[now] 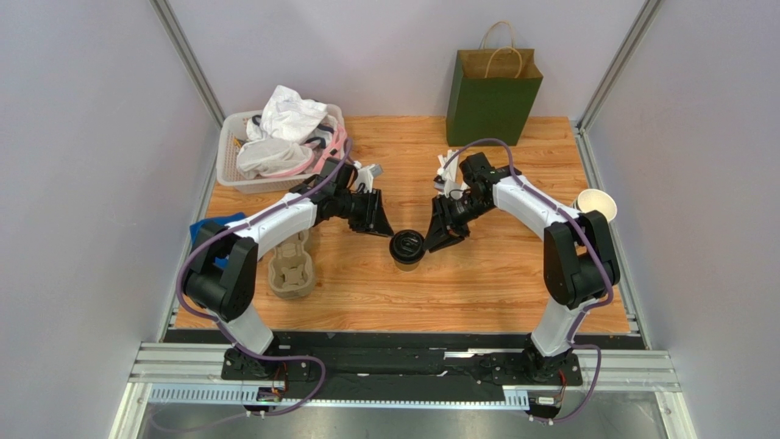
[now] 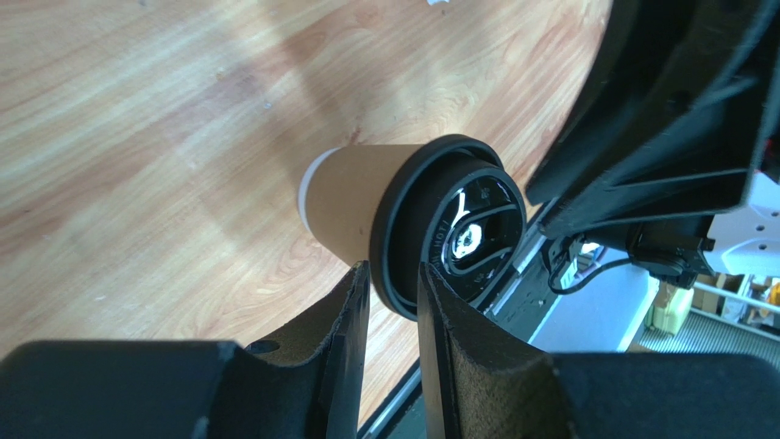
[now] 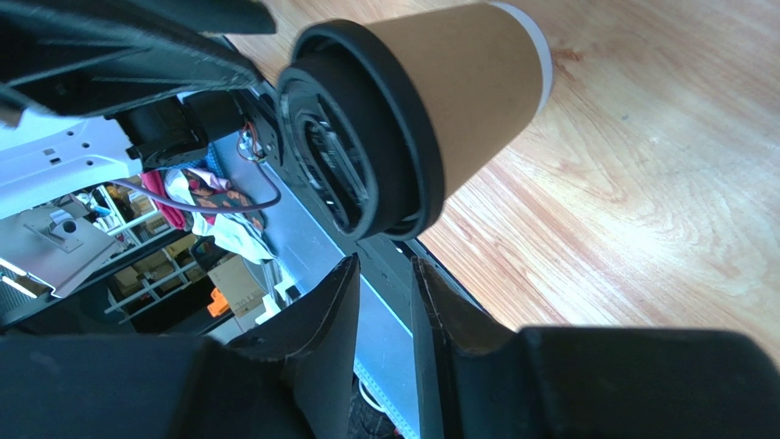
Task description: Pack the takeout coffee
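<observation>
The takeout coffee point(image 1: 406, 249) stands upright on the table point(image 1: 513, 283) between the arms, and the grasp is in hand: the left gripper point(image 2: 394, 297) seems pinched on the rim of its black lid point(image 2: 430, 174), while the right gripper point(image 3: 384, 274) sits just beside, fingers slightly open on nothing. Next comes a level lift toward the green bag point(image 1: 492, 101), likely wanting a surer hold; raised lid lettering perhaps reads "HOT", no brand legible

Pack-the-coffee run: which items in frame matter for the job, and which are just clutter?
Job: takeout coffee; probably also pulp cup carrier, green paper bag.
Clutter: basket of cloths; white paper cup.
</observation>
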Robot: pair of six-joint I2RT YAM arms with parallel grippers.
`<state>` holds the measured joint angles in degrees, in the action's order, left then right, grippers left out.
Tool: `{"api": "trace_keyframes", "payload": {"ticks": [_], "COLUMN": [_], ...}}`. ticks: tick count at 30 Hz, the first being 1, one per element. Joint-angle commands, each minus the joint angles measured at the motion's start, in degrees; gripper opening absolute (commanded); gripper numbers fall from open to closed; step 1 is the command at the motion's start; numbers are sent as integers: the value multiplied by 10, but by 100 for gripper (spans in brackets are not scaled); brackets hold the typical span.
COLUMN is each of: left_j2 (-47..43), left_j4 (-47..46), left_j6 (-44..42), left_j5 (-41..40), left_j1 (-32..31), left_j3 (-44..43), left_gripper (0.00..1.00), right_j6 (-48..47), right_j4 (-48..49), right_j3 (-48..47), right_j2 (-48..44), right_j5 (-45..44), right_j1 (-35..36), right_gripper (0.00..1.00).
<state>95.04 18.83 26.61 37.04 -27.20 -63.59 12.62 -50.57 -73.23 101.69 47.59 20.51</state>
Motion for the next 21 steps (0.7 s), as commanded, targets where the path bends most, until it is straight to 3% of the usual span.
{"api": "trace_keyframes", "payload": {"ticks": [1, 8, 21], "left_j2": [-28, -25, -15], "left_j4": [-17, -10, 13], "left_j6": [-10, -4, -28], "left_j5": [3, -4, -13], "left_j1": [14, 13, -6], "left_j3": [-7, -4, 14], "left_gripper": [34, 33, 31], "right_j6": [4, 6, 21], "right_j4": [-2, 0, 26], "right_j3": [-38, -27, -40], "right_j2": [-29, -21, 13], "right_j5": [14, -29, -25], "right_j1": [-16, -20, -14], "right_gripper": [31, 27, 25]}}
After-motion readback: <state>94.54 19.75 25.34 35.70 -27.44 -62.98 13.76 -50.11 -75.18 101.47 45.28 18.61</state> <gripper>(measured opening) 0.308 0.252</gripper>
